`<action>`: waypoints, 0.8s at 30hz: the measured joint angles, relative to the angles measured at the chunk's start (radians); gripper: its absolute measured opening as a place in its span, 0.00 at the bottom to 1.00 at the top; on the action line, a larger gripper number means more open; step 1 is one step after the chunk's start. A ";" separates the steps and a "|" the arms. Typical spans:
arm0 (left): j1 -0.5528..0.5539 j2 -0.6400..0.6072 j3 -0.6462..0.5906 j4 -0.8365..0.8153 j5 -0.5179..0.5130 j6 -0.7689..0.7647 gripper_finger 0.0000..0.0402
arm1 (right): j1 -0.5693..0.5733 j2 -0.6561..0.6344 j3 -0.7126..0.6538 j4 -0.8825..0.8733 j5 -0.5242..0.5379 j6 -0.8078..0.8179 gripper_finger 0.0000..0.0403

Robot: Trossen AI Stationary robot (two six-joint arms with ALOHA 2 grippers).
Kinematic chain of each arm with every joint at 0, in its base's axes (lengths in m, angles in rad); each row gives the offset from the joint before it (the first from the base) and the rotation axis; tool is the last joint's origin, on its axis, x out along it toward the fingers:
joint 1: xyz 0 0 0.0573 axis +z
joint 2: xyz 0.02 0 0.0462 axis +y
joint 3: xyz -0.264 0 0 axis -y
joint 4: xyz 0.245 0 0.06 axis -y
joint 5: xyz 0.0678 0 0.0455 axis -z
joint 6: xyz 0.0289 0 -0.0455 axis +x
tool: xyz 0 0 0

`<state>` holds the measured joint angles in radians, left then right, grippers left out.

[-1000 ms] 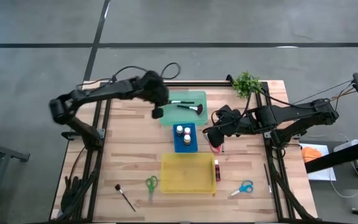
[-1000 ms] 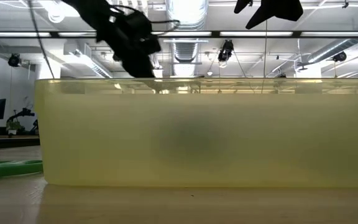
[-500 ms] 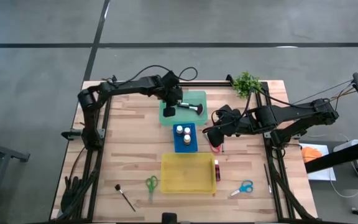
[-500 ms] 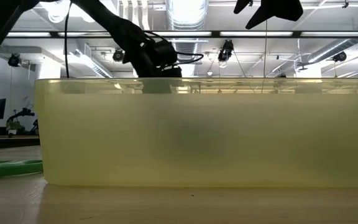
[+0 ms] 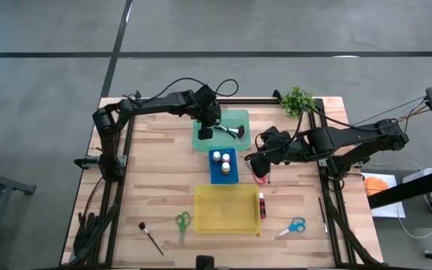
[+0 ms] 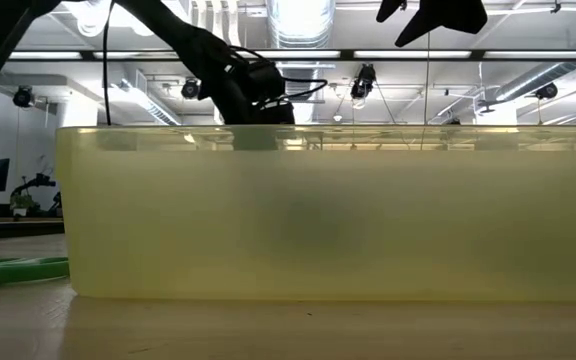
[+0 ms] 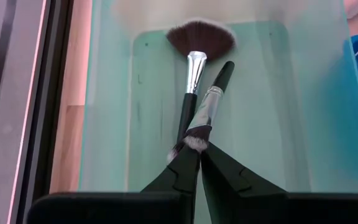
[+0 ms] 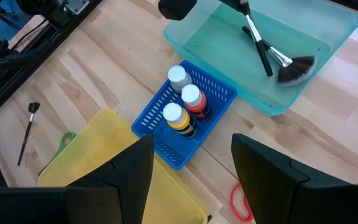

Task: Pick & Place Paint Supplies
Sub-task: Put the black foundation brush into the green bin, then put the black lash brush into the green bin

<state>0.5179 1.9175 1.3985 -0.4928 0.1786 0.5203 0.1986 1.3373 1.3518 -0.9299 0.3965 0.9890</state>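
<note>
Low over the green tray [image 7: 107, 124]: left gripper [image 7: 197, 148], fingers drawn almost together, only a slit between them. At the fingertips, touching, the pale bristle end of a brush [image 7: 208, 107]; no telling whether pinched or merely met. Ahead of those fingertips, handle slanting down across a fan brush [image 7: 194, 59] lying in the tray, the two crossing just beyond the tips.

Hovering above bare table: right gripper [image 8: 191, 171], fingers [image 8: 132, 168] wide apart, nothing between them. Beyond the fingers, a blue tray [image 8: 221, 91] with three white-capped bottles [image 8: 183, 99] standing upright inside. Near one finger, a yellow tray [image 8: 98, 155]; close under the other, the loop of red scissors [image 8: 238, 202] flat on the wood.

Well apart from both pairs of fingers, past the yellow tray and loose on the table: green scissors [image 5: 182, 220], blue scissors [image 5: 295, 225], a small brush [image 5: 150, 236]. Beside the yellow tray's edge, a magenta bottle [image 5: 262, 204] on its side.
</note>
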 joint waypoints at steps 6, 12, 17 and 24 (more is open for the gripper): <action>0.000 -0.012 0.023 -0.027 0.021 -0.024 0.09 | 0.000 0.000 0.000 0.001 0.000 0.001 0.53; 0.001 -0.047 0.023 -0.032 0.046 -0.031 0.24 | 0.000 0.000 0.000 0.001 -0.001 -0.001 0.53; 0.001 -0.089 0.023 -0.070 0.046 -0.026 0.37 | 0.000 0.000 0.000 0.001 -0.001 -0.004 0.53; -0.008 -0.229 0.020 -0.354 0.113 0.032 0.40 | 0.002 0.000 0.000 0.002 -0.001 -0.019 0.53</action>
<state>0.5097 1.6882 1.4189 -0.8470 0.2921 0.5527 0.2005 1.3369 1.3518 -0.9282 0.3954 0.9697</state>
